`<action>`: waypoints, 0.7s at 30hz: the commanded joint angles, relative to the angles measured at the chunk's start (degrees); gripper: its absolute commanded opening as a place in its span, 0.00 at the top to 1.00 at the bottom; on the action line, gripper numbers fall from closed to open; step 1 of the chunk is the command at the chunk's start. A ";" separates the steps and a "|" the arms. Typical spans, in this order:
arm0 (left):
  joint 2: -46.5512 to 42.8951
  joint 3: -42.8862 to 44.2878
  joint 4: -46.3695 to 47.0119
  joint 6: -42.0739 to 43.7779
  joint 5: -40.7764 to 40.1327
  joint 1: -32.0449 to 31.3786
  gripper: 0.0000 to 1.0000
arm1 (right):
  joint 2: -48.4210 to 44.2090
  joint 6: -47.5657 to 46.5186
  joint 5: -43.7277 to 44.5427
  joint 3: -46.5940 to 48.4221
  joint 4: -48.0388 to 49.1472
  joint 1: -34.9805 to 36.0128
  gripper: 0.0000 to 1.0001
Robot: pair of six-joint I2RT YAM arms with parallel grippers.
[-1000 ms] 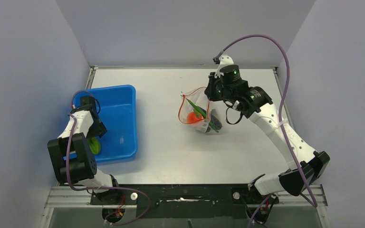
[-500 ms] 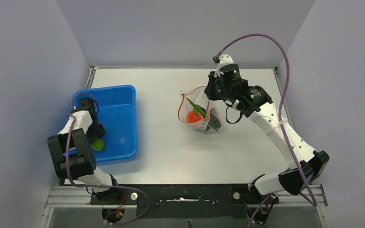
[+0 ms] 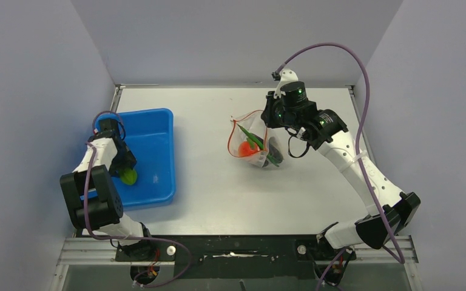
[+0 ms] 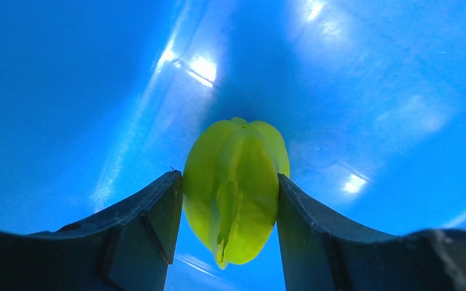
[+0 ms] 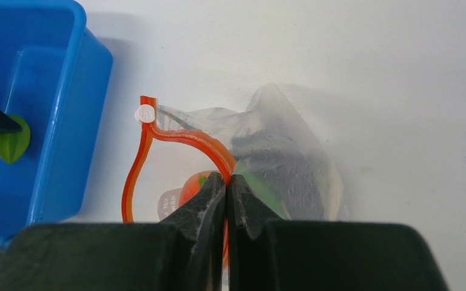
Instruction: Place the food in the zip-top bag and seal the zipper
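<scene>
Partly filled and unsealed, the zip-top bag (image 5: 291, 163) is pinched at its zipper (image 5: 182, 137) by the right gripper (image 5: 226, 180), while the left gripper (image 4: 229, 188) clasps the lime-green round fruit (image 4: 236, 160).

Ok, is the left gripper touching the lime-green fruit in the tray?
Touching. The left wrist view shows both fingers pressed flush against the lime-green fruit's sides, no gap.

A blue tray (image 3: 155, 136) sits on the left of the grey table (image 3: 218, 188), its long sides running near to far and its glossy inside catching bright glints of light. Plain pale walls (image 3: 30, 91) close the table in on the left, far and right. A metal rail (image 3: 249, 250) runs along its near edge.
</scene>
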 commanded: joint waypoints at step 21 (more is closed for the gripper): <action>-1.13 19.64 4.14 -9.03 24.39 -7.74 0.59 | 4.81 5.96 -0.10 3.54 3.70 1.21 1.00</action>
